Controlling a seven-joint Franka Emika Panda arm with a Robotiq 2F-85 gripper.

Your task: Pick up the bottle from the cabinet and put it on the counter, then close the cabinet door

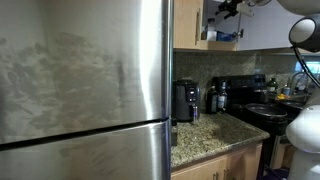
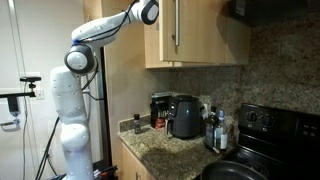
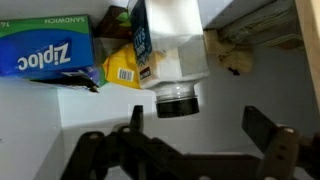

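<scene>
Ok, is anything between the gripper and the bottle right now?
Nothing visible. In the wrist view the open gripper faces the bottle, with only white cabinet surface between. The Ziploc box and yellow item sit beside the bottle, not in front.

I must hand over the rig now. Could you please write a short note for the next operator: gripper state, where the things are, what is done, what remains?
Gripper: open and empty, facing the bottle, not touching it.
Bottle: inside the cabinet, next to a yellow package and a Ziploc box.
Cabinet door: open.
Counter: the bottle is not there yet.
Done: gripper lined up at the bottle.
Left: grasp the bottle, set it on the counter, close the cabinet door.
</scene>
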